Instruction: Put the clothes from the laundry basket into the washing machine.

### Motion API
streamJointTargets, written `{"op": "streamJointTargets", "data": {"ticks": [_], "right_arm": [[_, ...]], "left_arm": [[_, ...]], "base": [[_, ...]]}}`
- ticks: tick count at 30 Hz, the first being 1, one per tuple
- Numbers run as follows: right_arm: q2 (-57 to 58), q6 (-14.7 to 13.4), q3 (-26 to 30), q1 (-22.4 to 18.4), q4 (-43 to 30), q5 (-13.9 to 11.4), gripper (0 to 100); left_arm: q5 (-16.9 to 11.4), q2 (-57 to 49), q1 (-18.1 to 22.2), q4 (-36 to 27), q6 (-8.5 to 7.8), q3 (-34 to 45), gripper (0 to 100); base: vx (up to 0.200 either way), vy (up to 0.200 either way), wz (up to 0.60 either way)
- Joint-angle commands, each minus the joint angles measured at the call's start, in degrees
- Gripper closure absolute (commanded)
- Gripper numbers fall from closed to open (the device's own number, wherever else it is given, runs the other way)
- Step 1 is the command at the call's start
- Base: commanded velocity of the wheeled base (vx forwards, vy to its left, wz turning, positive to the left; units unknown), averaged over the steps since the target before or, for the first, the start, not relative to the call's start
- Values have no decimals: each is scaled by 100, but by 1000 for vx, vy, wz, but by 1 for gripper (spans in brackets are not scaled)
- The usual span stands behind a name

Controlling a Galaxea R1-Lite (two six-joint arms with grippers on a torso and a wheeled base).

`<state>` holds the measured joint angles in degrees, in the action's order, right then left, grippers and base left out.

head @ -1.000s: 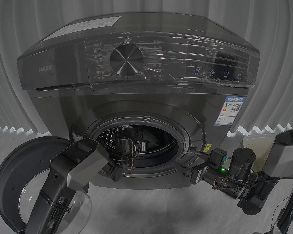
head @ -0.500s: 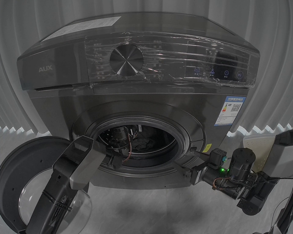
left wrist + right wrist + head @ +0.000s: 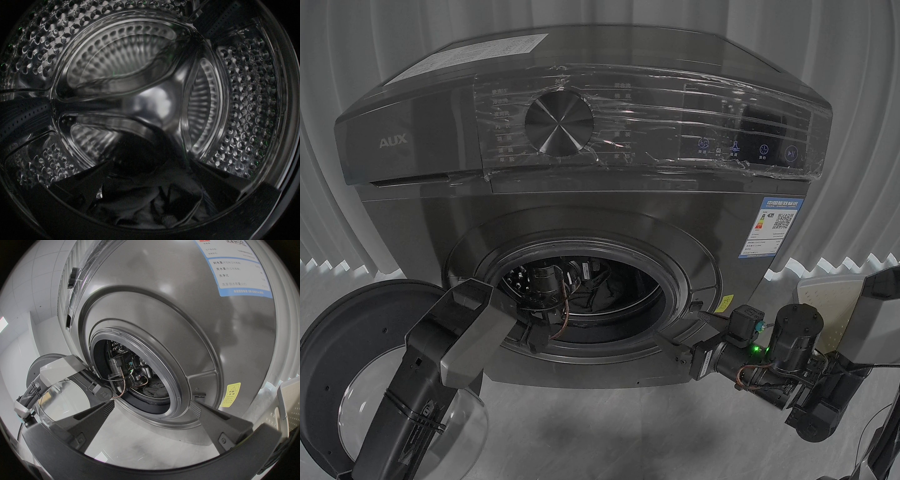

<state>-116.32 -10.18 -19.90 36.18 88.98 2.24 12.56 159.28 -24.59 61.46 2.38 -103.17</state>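
Left gripper (image 3: pixel 150 164) is sitting inside the washing machine (image 3: pixel 650 212) drum, fingers spread, gripping nothing. Clothes (image 3: pixel 147 203) are lying crumpled on the drum floor at its 6 o'clock, just below the tips, with no clear long axis or heading. Right gripper (image 3: pixel 151 405) is hanging outside at the opening's 4 o'clock, also spread. Left arm is nearer, and the drop looks done.

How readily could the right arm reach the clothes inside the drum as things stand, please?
Probably not readily: the door is open, but the left arm fills much of the opening before the clothes.
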Motion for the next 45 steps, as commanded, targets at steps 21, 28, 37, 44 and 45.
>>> {"op": "streamJointTargets", "data": {"ticks": [21, 28, 37, 44, 45], "right_arm": [[57, -2, 197, 3, 32, 4, 0], [189, -2, 293, 3, 32, 13, 0], [1200, -37, 750, -85, 23, 312, 0], [1762, -81, 1260, -111, 23, 329, 0], [1806, -81, 1322, -111, 23, 329, 0]], "left_arm": [[-34, -2859, -1189, 2019, 131, 5878, 0], [-25, -3685, -1347, 2361, 413, 6792, 0], [1, -5170, -1452, 2423, 1089, 7944, 0], [529, -5250, -1452, 2757, 993, 8225, 0], [546, -5276, -1461, 2757, 931, 8269, 0]], "base": [[0, 0, 0], [0, 0, 0], [0, 0, 0], [0, 0, 0], [0, 0, 0]]}}
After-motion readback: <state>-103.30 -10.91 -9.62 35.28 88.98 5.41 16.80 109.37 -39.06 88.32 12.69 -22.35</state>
